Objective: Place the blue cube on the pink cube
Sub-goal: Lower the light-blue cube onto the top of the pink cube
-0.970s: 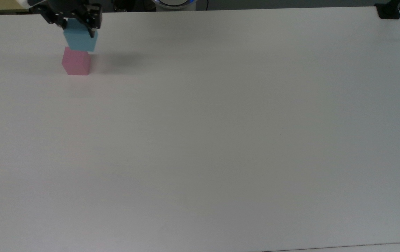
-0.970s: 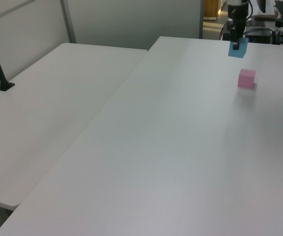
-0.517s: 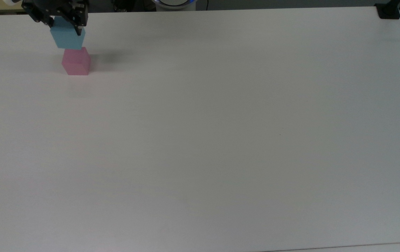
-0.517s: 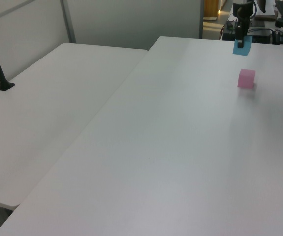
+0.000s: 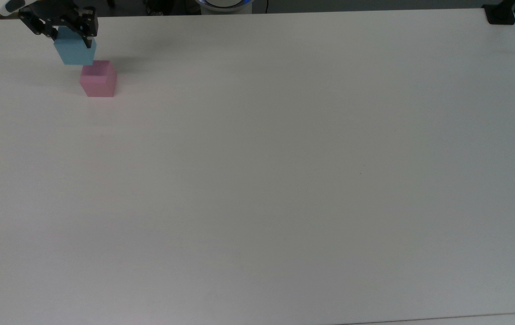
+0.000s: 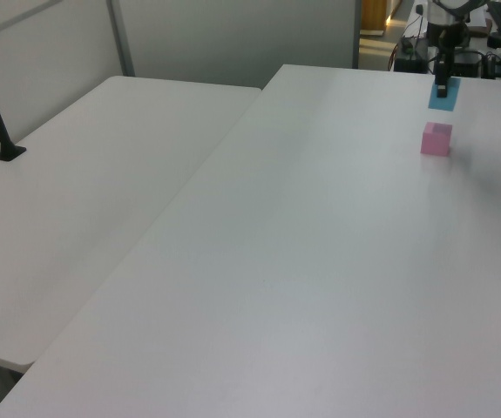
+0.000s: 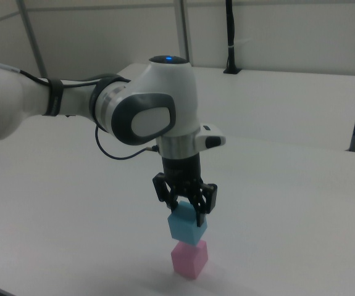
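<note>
Over the last second I carried the blue cube (image 5: 75, 50), clamped in my gripper (image 5: 71, 37), toward the top view's left. It hung just above the pink cube (image 7: 189, 258), apart; lowering seemed next.

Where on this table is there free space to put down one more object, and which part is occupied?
Nearly the whole table is bare: everything from the pink cube toward the top view's right and bottom edges. The crowded spot is the top view's upper left corner, where the gripper holds the blue cube above the pink cube.
</note>
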Robot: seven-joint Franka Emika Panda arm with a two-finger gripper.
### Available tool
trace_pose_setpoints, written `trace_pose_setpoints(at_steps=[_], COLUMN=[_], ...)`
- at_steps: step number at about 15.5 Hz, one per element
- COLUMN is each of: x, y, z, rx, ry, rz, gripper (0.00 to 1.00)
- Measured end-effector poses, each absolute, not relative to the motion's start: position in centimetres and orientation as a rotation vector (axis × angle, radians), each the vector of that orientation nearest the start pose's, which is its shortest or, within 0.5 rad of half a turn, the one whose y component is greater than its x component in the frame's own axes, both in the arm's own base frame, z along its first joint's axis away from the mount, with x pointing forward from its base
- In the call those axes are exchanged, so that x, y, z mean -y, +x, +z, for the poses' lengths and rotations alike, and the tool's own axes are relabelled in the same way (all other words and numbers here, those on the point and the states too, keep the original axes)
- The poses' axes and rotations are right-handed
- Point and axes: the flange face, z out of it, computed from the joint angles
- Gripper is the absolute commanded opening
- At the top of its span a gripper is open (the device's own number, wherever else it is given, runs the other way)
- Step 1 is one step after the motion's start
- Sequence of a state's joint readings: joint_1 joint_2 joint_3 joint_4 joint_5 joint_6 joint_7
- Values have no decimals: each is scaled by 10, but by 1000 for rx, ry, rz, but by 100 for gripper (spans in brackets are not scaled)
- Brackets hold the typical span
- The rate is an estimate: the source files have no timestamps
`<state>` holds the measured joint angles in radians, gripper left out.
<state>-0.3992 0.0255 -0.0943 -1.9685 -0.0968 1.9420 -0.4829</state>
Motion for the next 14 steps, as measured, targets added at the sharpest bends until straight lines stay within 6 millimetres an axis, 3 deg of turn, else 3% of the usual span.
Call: trace_pose_setpoints(at_steps=[10,14], x=[265,261], y=[485,484], z=[435,413], rx=[84,99], ry=[-3189,-3195], rz=[148,123], gripper=[32,42])
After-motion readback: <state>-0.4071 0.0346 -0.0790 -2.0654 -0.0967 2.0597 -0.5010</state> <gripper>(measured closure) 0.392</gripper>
